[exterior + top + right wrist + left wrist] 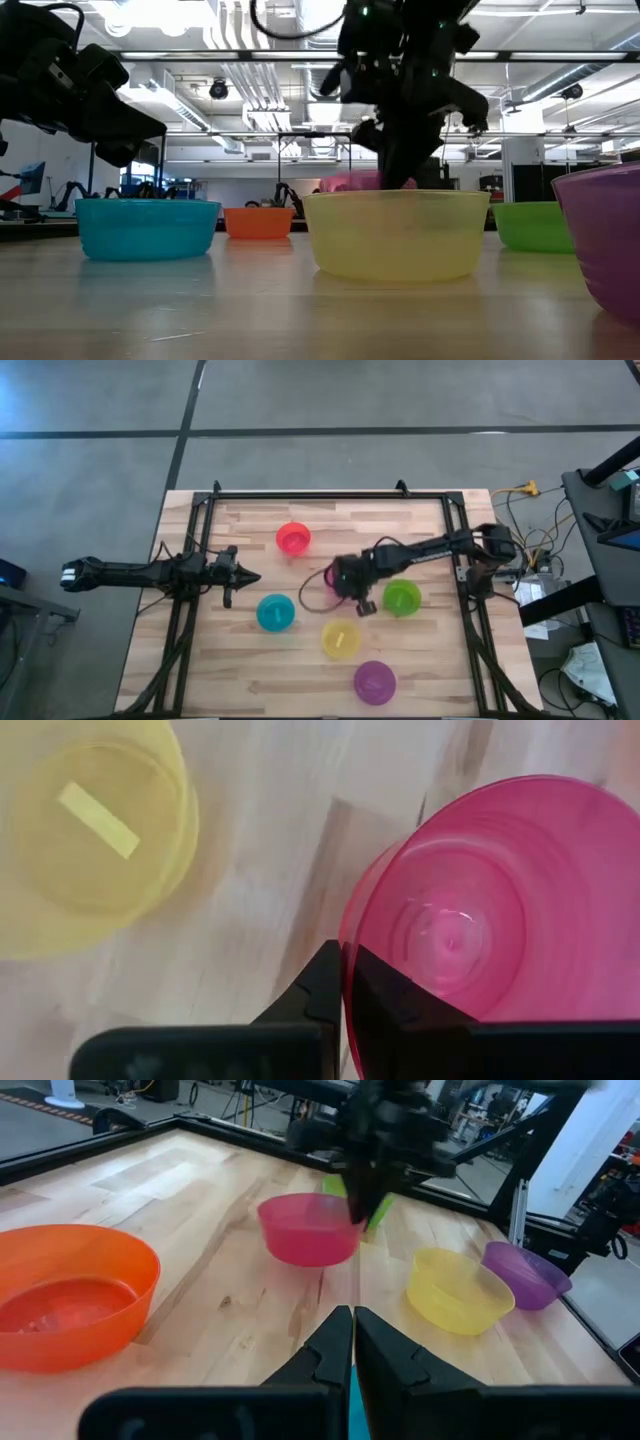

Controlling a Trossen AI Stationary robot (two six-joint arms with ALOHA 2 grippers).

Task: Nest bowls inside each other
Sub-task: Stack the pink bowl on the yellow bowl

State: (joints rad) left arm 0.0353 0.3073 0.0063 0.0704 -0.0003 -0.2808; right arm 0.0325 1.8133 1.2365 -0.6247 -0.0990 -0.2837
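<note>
R pincer (343, 982) is clamped on the rim of the magenta pink bowl (470, 910) mid-desk, btwn the red bowl (293, 539) and green bowl (402, 597). L pincer (353, 1342) is closed, empty, near the cyan blue bowl (275, 612); yellow bowl (341, 639) sits nearby.

Six bowls (340, 639) spread apart on the counter (250, 680). Right claw (345, 585) centre, over one bowl (308, 1228). Left claw (243, 577) well left.

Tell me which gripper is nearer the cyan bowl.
Left. The left gripper hovers just up-table of the cyan bowl, fingers shut. The right gripper is farther, across the table, pinching the rim of the pink bowl.
</note>
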